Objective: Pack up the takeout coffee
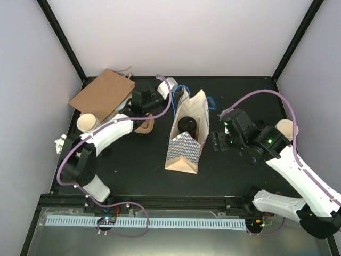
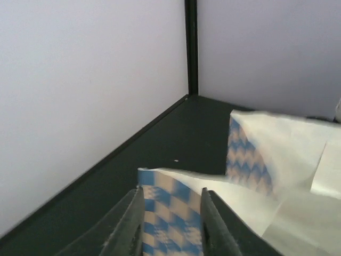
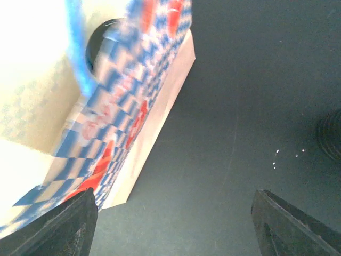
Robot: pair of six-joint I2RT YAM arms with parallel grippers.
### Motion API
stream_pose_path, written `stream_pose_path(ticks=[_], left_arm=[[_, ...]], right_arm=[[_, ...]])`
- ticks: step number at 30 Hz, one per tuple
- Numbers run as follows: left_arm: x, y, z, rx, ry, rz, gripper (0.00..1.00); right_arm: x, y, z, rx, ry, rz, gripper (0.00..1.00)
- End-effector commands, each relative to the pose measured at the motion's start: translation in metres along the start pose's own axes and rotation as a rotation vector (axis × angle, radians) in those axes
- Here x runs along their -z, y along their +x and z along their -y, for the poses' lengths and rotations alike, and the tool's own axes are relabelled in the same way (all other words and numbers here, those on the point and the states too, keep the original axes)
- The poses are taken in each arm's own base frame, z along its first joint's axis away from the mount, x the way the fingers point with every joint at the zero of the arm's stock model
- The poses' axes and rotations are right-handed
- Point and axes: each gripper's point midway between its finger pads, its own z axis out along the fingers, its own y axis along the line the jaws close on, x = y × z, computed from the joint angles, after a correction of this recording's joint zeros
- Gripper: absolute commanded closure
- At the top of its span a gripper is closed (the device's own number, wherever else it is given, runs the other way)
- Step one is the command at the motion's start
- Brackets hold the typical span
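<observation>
The blue-and-white checked paper bag (image 1: 184,145) stands open in the middle of the table. A takeout coffee (image 1: 187,124) sits inside it, its black lid showing from above; the right wrist view catches the lid's edge (image 3: 98,45) in the bag mouth. My left gripper (image 1: 166,101) is at the bag's rear left rim. In the left wrist view its jaws (image 2: 172,192) stand slightly apart, with a checked flap of the bag (image 2: 170,213) between them. My right gripper (image 1: 218,141) hangs open just right of the bag, with only bare table between its fingers (image 3: 175,194).
A flat brown paper bag (image 1: 104,93) lies at the back left, with a brown cardboard piece (image 1: 144,126) beside my left arm. A stack of cream cups stands at the left edge and another (image 1: 287,129) at the right behind my right arm.
</observation>
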Motion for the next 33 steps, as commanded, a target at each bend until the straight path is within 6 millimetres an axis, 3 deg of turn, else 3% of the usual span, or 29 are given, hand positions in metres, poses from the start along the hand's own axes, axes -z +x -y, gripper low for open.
stream_pose_path(ticks=[1, 8, 13, 17, 23, 28, 33], left_arm=[[0.011, -0.042, 0.006, 0.003, 0.086, 0.127, 0.60], [0.049, -0.037, 0.003, 0.085, -0.010, 0.061, 0.22], [0.099, -0.022, 0.006, 0.243, -0.144, 0.002, 0.01], [0.142, -0.002, 0.010, 0.418, -0.255, -0.087, 0.01], [0.192, 0.037, 0.059, 0.535, -0.171, -0.236, 0.01], [0.221, 0.061, 0.082, 0.575, -0.170, -0.226, 0.01], [0.230, 0.071, 0.078, 0.578, -0.216, -0.139, 0.01]], right_arm=[[0.005, -0.010, 0.008, -0.059, 0.032, 0.081, 0.19], [-0.002, -0.004, 0.005, -0.065, 0.003, 0.100, 0.14], [-0.011, -0.001, 0.010, -0.104, 0.029, 0.105, 0.10], [-0.027, 0.001, 0.008, -0.120, 0.021, 0.132, 0.01], [-0.064, 0.004, 0.012, -0.183, -0.040, 0.041, 0.00], [-0.079, -0.006, 0.027, -0.299, -0.110, 0.056, 0.00], [-0.085, -0.008, 0.011, -0.262, -0.199, 0.023, 0.03]])
